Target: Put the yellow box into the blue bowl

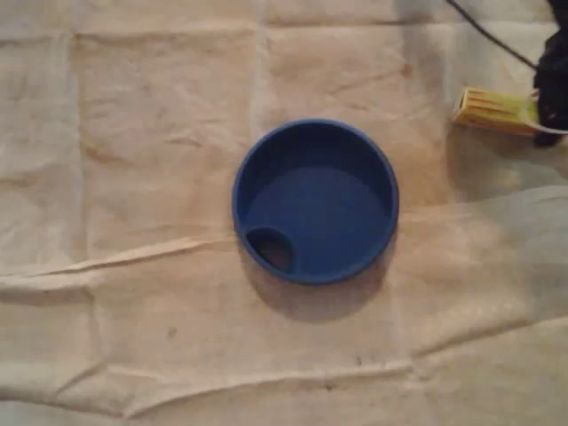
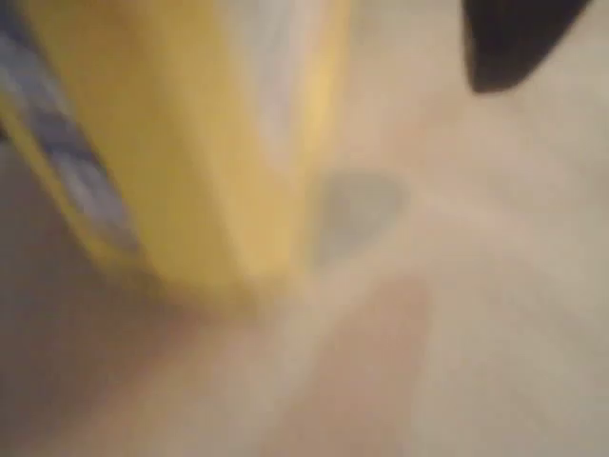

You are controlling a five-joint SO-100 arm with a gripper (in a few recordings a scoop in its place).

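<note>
On the creased cloth, the blue bowl sat in the middle, holding nothing. The yellow box lay well apart at the upper right, its right end under the dark gripper. Whether the jaws clamped it, I could not tell.

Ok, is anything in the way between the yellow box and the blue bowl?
Nothing visible. In the overhead view the yellow box lies upper right, with the end effector at its right end. Only wrinkled cloth separates it from the blue bowl, which has nothing inside.
</note>
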